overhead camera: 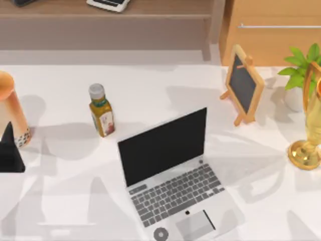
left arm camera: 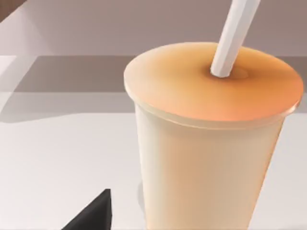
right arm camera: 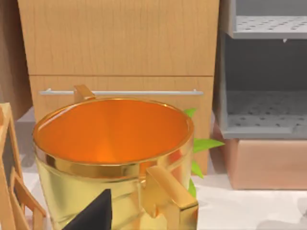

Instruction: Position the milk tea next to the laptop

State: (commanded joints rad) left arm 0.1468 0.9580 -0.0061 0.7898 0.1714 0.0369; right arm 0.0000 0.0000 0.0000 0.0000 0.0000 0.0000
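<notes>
The milk tea [overhead camera: 12, 113], a peach-to-cream cup with dark pearls at its base, stands at the table's far left edge. My left gripper [overhead camera: 10, 149] is a dark shape right at the cup's near side, low by its base. In the left wrist view the milk tea [left arm camera: 206, 158] looms close with its orange top and white straw [left arm camera: 234, 36]; one black fingertip [left arm camera: 96, 213] sits beside it with a gap between them, so the gripper is open. The silver laptop [overhead camera: 173, 175] stands open at the table's middle front, well to the right of the cup.
A yellow-green bottle [overhead camera: 102, 111] stands between cup and laptop. A blackboard easel [overhead camera: 244, 83], a potted plant [overhead camera: 301, 70] and a gold trophy cup [overhead camera: 307, 130] occupy the right. In the right wrist view my right fingertip [right arm camera: 93, 213] sits just before the trophy cup [right arm camera: 115, 158].
</notes>
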